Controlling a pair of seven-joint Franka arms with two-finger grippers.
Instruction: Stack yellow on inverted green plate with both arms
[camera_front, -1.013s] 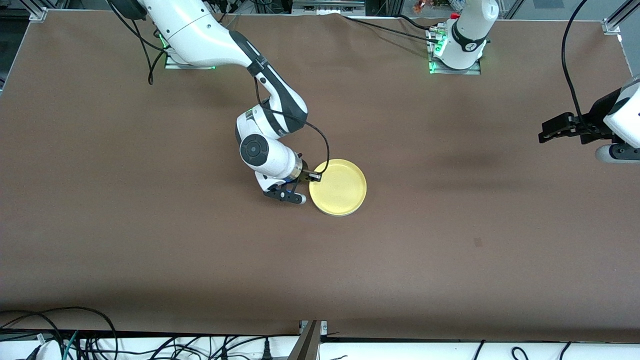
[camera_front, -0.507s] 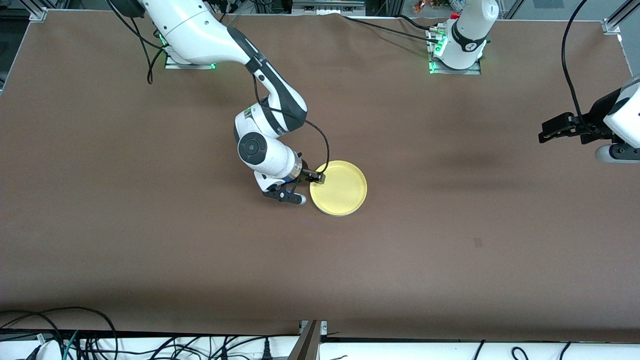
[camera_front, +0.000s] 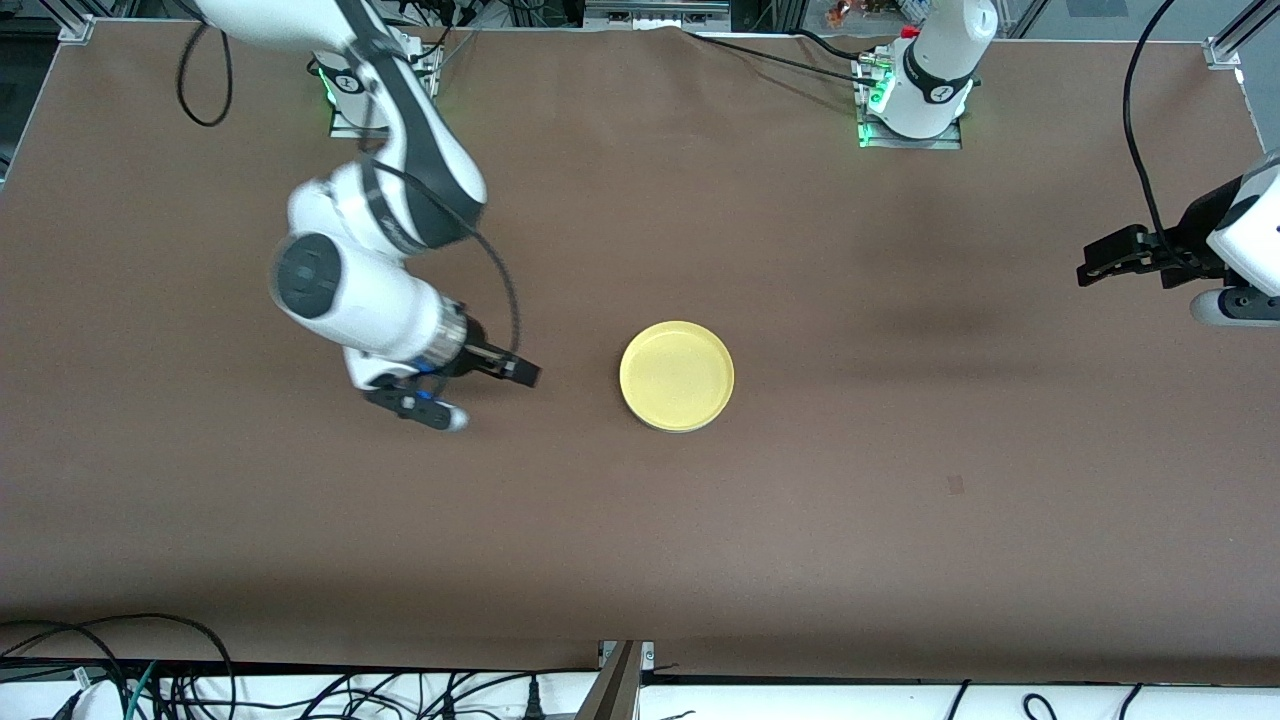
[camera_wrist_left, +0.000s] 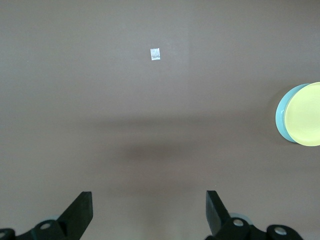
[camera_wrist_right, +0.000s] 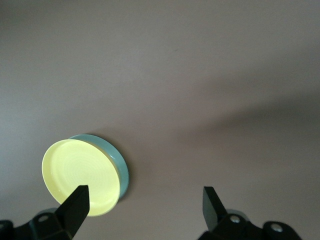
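The yellow plate (camera_front: 677, 375) lies rim up in the middle of the table, on top of the green plate. The green plate is almost hidden in the front view. Its rim shows under the yellow plate in the right wrist view (camera_wrist_right: 119, 161) and the left wrist view (camera_wrist_left: 280, 117). The yellow plate shows in both as well (camera_wrist_right: 80, 176) (camera_wrist_left: 306, 114). My right gripper (camera_front: 425, 408) (camera_wrist_right: 145, 196) is open and empty, over bare table beside the stack, toward the right arm's end. My left gripper (camera_front: 1232, 306) (camera_wrist_left: 149, 200) is open and empty, waiting over the left arm's end of the table.
A small pale mark (camera_front: 956, 485) (camera_wrist_left: 155, 54) is on the brown table top, nearer the front camera than the stack. The arm bases (camera_front: 912, 110) stand along the edge farthest from the front camera. Cables (camera_front: 200, 690) hang below the edge nearest it.
My right gripper has drawn away from the yellow plate's rim toward the right arm's end of the table. The plates have stayed put. The left arm has not moved.
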